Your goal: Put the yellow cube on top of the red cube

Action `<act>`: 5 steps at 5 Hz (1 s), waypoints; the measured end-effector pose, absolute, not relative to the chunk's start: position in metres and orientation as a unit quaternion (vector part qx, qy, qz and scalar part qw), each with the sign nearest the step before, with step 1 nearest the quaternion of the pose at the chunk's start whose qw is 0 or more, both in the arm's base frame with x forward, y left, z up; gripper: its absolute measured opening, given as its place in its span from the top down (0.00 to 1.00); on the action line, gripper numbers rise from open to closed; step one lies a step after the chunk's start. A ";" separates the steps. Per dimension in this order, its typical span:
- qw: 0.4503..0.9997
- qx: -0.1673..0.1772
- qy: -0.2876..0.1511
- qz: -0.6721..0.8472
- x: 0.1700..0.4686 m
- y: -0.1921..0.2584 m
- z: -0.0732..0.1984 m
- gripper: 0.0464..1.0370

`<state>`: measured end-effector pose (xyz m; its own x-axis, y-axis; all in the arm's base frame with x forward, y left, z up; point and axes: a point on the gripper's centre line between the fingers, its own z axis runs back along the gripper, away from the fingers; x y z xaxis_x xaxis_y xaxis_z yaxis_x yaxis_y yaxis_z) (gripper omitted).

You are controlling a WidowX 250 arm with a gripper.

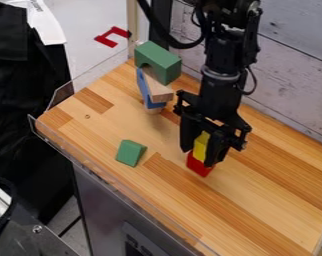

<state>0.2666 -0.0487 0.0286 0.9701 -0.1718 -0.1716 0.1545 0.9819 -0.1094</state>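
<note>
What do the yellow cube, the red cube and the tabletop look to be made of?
Yellow cube and red cube: probably painted wood, judging by their flat, even colour, though plastic can't be ruled out. Tabletop: wood with a smooth finish, shown by its grain and joined strips of lighter and darker tone.

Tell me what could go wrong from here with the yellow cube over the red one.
If the yellow cube is off-center over the red cube, it might topple on release. The gripper reaches down close to the red cube, so opening could nudge it. Swinging toward the green arch block might knock it off its pile.
</note>
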 end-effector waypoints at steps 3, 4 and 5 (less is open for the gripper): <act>0.992 -0.046 0.089 -0.080 0.268 -0.045 0.029 0.49; 0.993 -0.040 0.087 -0.069 0.269 -0.043 0.029 0.42; 0.997 -0.037 0.046 -0.051 0.268 -0.042 0.052 0.14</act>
